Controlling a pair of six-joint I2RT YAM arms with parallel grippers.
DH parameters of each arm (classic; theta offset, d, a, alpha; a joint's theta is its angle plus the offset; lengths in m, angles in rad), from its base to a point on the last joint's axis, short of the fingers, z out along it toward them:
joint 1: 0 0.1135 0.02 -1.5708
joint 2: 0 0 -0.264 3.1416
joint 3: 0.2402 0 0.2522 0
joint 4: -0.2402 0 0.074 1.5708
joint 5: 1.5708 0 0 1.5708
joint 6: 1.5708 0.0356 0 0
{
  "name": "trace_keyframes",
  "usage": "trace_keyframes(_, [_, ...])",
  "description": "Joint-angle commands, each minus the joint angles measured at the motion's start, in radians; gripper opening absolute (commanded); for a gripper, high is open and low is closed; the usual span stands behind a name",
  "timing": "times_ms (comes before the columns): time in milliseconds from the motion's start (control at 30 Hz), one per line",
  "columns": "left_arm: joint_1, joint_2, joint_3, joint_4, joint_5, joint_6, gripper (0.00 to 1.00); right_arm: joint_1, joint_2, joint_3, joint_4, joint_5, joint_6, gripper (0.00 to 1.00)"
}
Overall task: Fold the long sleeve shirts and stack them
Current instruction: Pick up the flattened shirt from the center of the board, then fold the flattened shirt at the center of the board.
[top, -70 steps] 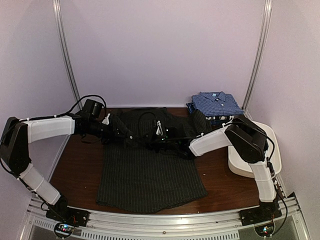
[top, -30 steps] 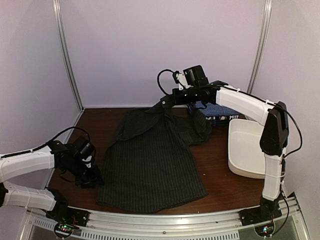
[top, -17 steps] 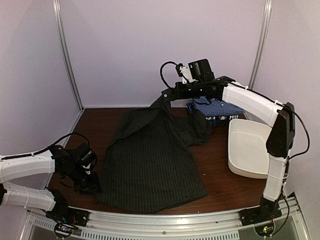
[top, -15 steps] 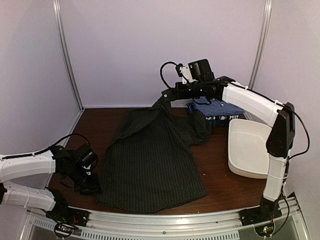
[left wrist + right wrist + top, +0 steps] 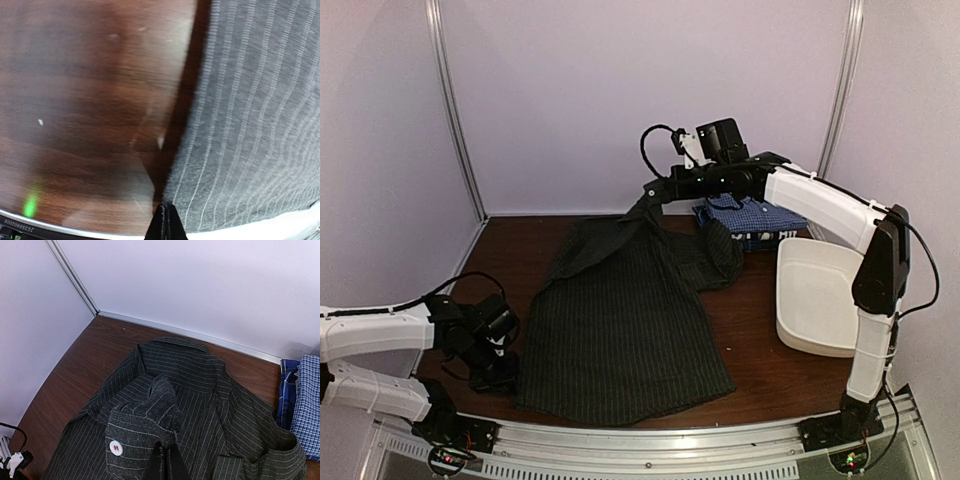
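The dark charcoal pinstriped shirt lies spread on the brown table, collar towards the back. My right gripper is shut on its sleeve cuff, which has a white button, and holds it up over the collar. My left gripper is low at the shirt's front left edge. Its jaws are shut, with the cloth edge meeting the tips. The blue checked shirt lies folded at the back right on a navy one.
A white oblong tub stands on the right side of the table. The metal front rail runs along the near edge. White walls with metal posts enclose the back and sides.
My left arm swung from the shirt's upper left part to the front left edge, then crept right against the cloth. My right arm lifted the cuff up and back, and has held still for half a second.
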Motion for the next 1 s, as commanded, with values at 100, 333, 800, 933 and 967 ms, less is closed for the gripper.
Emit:
trace_keyframes(100, [-0.033,0.001,0.140,0.022,0.032,0.094,0.00,-0.033,0.003,0.110,-0.030,0.010,-0.016,0.00])
trace_keyframes(333, [-0.055,0.073,0.279,0.037,0.073,0.255,0.00,-0.080,-0.014,0.178,-0.055,0.031,-0.020,0.00])
trace_keyframes(800, [-0.139,0.343,0.509,0.153,0.328,0.530,0.00,-0.170,-0.073,0.142,-0.054,0.031,-0.010,0.00])
trace_keyframes(933, [-0.154,0.407,0.557,0.155,0.357,0.577,0.00,-0.170,-0.102,0.128,-0.047,0.032,-0.010,0.00])
trace_keyframes(967, [-0.156,0.419,0.567,0.155,0.363,0.590,0.00,-0.172,-0.109,0.122,-0.045,0.036,-0.009,0.00])
